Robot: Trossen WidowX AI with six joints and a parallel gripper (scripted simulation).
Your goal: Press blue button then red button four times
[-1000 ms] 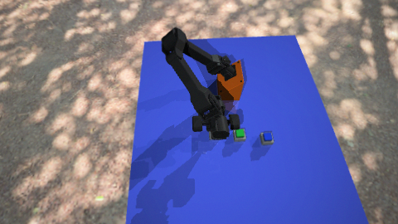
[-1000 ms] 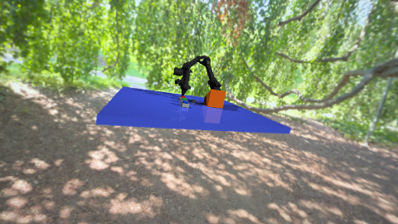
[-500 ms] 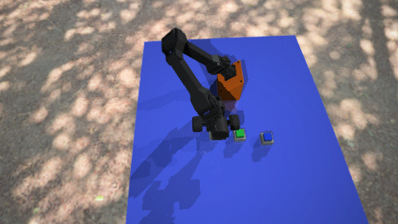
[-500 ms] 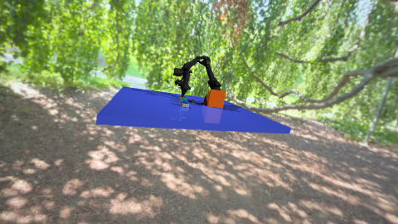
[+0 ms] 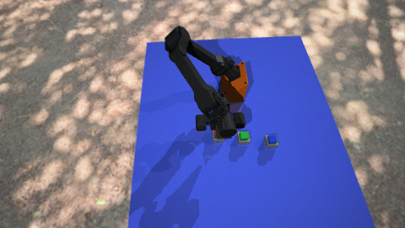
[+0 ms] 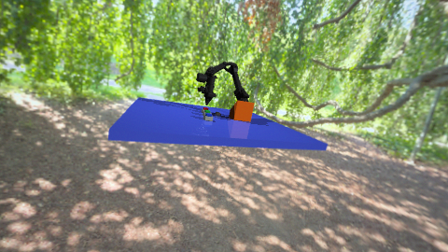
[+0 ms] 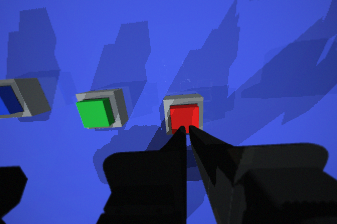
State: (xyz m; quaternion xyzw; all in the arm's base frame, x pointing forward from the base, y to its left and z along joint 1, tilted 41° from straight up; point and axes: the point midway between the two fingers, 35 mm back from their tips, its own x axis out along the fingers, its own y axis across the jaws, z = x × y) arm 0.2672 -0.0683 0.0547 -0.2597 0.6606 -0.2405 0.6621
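Observation:
The red button [image 5: 215, 134] [image 6: 205, 108] [image 7: 184, 117] sits on a grey base, partly hidden by the arm in the top view. Its cap stands raised in the wrist view. The blue button [image 5: 272, 139] [image 7: 0, 100] stands at the other end of the row and is cut off by the left edge of the wrist view. My gripper [image 6: 208, 104] [image 7: 186, 129] is shut and empty, pointing down. Its tips are above the red button, with a small gap showing in the exterior view. In the top view the fingertips are hidden beneath the wrist.
The green button [image 5: 244, 135] [image 7: 94, 113] stands between the red and blue ones. An orange block-like base [image 5: 237, 86] [image 6: 244, 111] is behind the row, at the foot of the arm. All stand on a blue table top [image 5: 287, 186] [image 6: 154, 126]. No loose blocks can be made out.

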